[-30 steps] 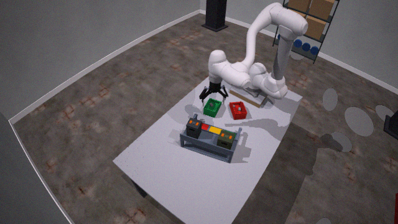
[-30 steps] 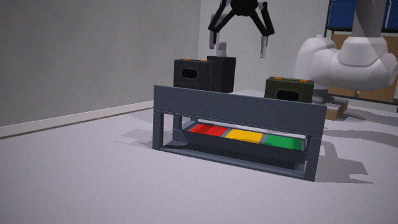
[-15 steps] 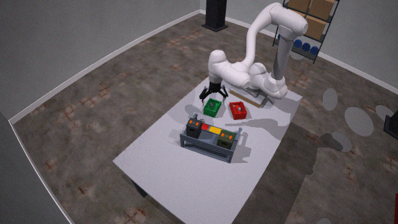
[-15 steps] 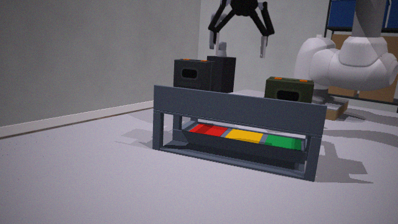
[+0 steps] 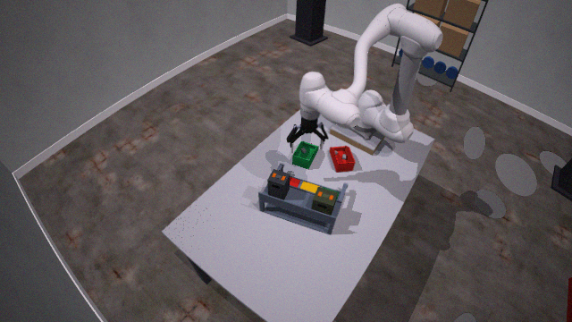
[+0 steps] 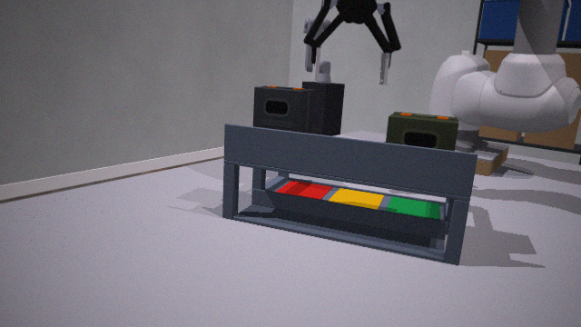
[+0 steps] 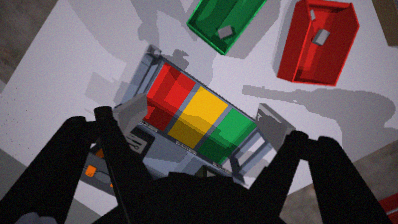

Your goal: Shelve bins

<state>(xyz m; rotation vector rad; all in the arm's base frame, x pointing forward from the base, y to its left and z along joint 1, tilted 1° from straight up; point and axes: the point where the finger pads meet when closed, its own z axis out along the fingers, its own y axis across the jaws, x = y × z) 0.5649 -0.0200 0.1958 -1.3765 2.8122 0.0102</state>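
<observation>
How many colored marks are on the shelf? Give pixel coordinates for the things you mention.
3: red mark [image 5: 294, 182] [image 6: 304, 190] [image 7: 170, 89] at one end, yellow mark [image 5: 309, 187] [image 6: 357, 198] [image 7: 205, 105] in the middle, green mark [image 6: 414, 207] [image 7: 234, 129] at the other end.

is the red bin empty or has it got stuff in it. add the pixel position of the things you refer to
Not empty: the red bin [image 5: 336, 165] [image 7: 345, 55] has grey parts [image 7: 321, 36] inside, visible through its open side in the wrist view.

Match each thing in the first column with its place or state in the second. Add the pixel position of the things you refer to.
1. green bin [image 5: 300, 162] [image 7: 243, 24]
2. pincer [image 5: 308, 139] [image 6: 349, 74]
3. yellow mark [image 5: 309, 187] [image 6: 357, 198] [image 7: 205, 106]
4. dark gray case [image 5: 278, 185] [image 6: 277, 117]

A. between the red and green marks
B. open, holding nothing
C. on top of the shelf
D. on the table, parts inside

1-D; 2-B; 3-A; 4-C
</observation>
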